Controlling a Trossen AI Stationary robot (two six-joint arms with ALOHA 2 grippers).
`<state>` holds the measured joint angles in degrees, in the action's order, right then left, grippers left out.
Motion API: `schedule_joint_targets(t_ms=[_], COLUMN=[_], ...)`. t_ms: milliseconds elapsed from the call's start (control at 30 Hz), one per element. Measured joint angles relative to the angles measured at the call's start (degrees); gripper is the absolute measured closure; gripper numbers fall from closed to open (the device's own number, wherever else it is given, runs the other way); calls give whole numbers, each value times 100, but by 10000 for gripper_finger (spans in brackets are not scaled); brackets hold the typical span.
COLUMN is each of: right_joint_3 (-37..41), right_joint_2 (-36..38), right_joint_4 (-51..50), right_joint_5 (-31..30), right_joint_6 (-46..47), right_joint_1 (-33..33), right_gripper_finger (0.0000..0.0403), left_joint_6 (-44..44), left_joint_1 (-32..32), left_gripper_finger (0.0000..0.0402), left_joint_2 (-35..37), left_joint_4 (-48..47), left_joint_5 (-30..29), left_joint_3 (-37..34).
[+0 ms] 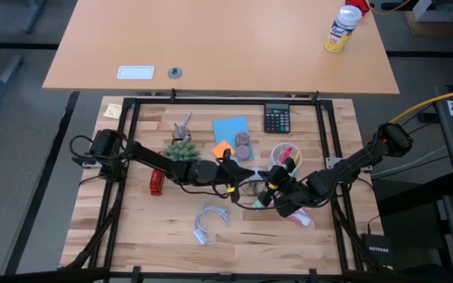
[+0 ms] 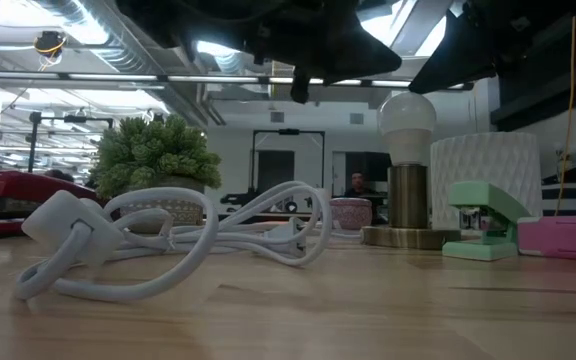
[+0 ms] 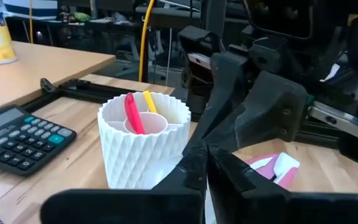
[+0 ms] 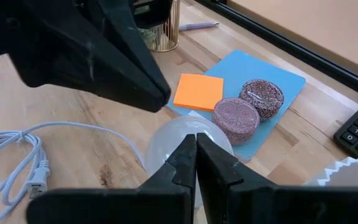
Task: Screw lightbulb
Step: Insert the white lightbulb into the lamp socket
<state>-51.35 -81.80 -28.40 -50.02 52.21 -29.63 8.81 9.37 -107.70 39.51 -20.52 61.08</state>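
I hold both pincers pinched shut, empty, above the lightbulb (image 2: 408, 112), already upright in its socket (image 2: 406, 196).

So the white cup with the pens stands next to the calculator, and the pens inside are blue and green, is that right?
Not quite. The white cup does stand beside the calculator, but the pens in it are pink and yellow, not blue and green. The left wrist view shows this.
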Motion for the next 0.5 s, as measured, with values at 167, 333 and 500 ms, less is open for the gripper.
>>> schedule_joint_targets(t_ms=[167, 333, 500], right_joint_3=[0, 0, 0], right_joint_2=[0, 0, 0], right_joint_4=[0, 2, 9], right_joint_5=[-2, -6, -8], right_joint_6=[-2, -2, -2], right_joint_1=[0, 0, 0], right_gripper_finger=[386, 386, 386], left_joint_6=[135, 177, 150], left_joint_1=[-4, -4, -4], left_gripper_finger=[399, 399, 400], left_joint_2=[-59, -163, -164], left_joint_4=[-74, -104, -128], left_joint_5=[-4, -2, -2], left_joint_3=[1, 0, 0])
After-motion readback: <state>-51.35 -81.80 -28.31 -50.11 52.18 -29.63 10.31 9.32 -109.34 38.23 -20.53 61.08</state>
